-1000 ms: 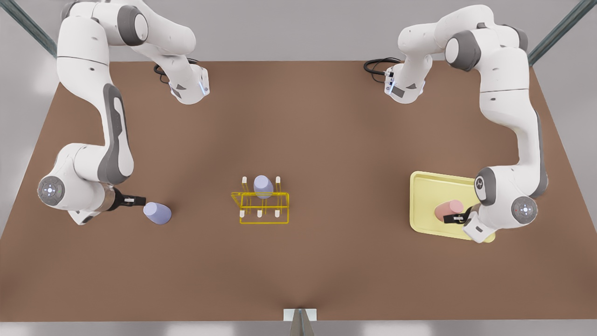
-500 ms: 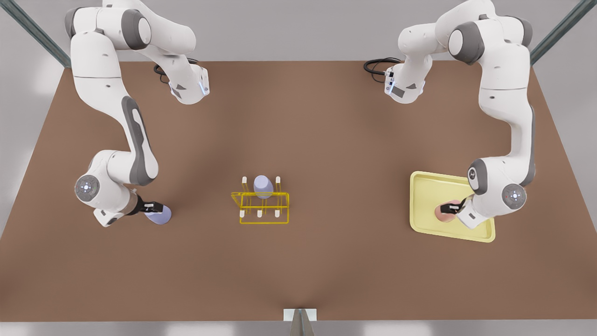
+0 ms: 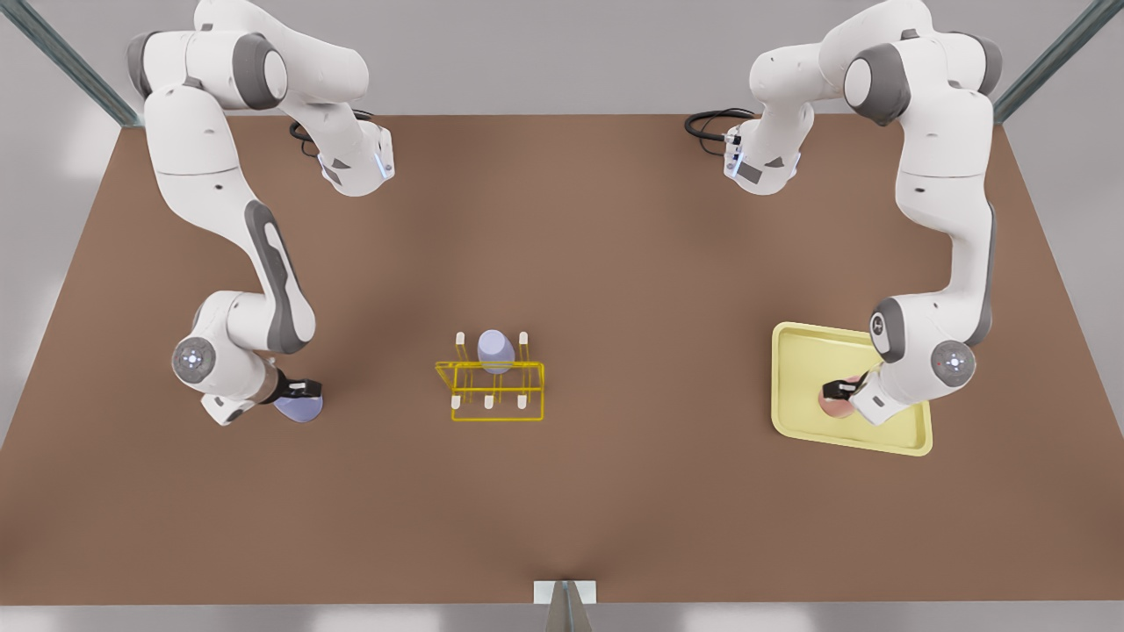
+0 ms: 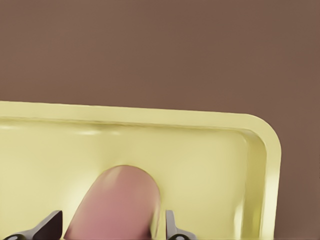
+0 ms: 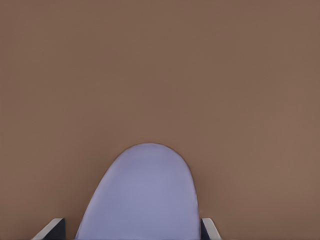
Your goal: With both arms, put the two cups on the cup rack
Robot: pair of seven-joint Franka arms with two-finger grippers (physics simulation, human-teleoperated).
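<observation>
The table [image 3: 615, 263] carries everything. On the front view's right lies the tray [image 3: 803, 351], and the pink cup [image 4: 117, 202] stands on it. At mid-table is the rack [image 3: 496, 386], with a lavender cup [image 3: 496, 348] already on a rear peg. A second lavender cup, the blue cup [image 5: 142, 195], stands on the bare table at the front view's left.

The left gripper [image 3: 845, 389] straddles the pink cup, fingers spread, one tip either side with a sliver of gap on at least one side. The right gripper [image 3: 297, 386] likewise brackets the blue cup, fingers apart at its flanks; contact is not yet plain.

The step in hand seems to be closing for the grasp. To do it well, I judge each gripper should centre on its cup and squeeze evenly: tapered walls may slip or tip the cup. Lift straight up, clearing the tray's rim [image 4: 265, 145], before heading for free pegs.
</observation>
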